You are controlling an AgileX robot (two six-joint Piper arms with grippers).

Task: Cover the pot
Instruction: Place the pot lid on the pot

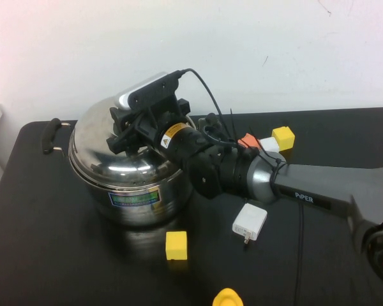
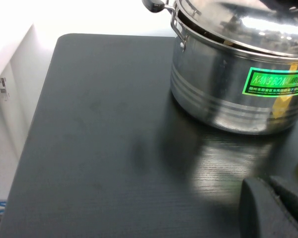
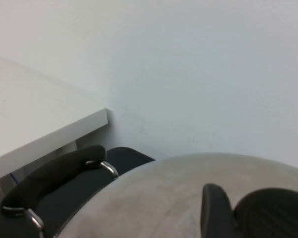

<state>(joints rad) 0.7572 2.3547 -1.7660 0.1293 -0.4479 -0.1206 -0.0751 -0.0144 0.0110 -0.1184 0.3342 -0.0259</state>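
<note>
The right pincer (image 1: 129, 131) sits atop the lid (image 1: 108, 143), grip hidden; lower it level onto the pot (image 1: 140, 197). The left pincer (image 2: 275, 206) waits near the desk (image 2: 99, 139), state unclear.

Plain white wall (image 1: 274, 44) behind, black tabletop (image 1: 64, 255), white furniture edge (image 3: 49, 139) at its left side

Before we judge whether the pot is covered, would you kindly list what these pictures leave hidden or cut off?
- High view: the lid knob is hidden by the wrist camera and arm above the pot.
- High view: the pot's right handle is hidden behind the arm.
- Left wrist view: the left gripper is cut off at the edge; the pot's right side too.
- Right wrist view: only the lid's dome and one handle show; seating unclear.
</note>
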